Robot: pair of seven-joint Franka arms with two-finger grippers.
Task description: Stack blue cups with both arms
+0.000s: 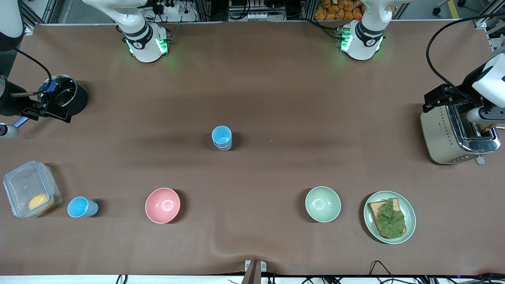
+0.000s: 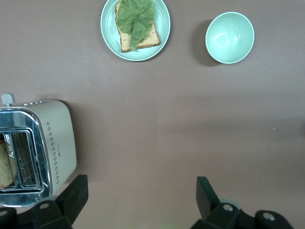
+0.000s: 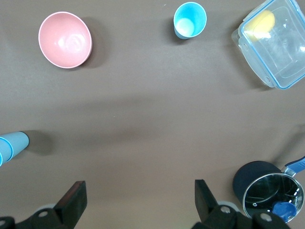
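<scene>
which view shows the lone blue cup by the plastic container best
The right wrist view: the lone blue cup stands whole, its bright inside and base visible, beside the plastic container. The front view shows it too, smaller, near the pink bowl. The left wrist view misses it.

no readable text anywhere, toaster (image 1: 457, 136) marking perhaps illegible

Robot lab: table-mounted arms (image 1: 144, 37), cable clutter.
</scene>
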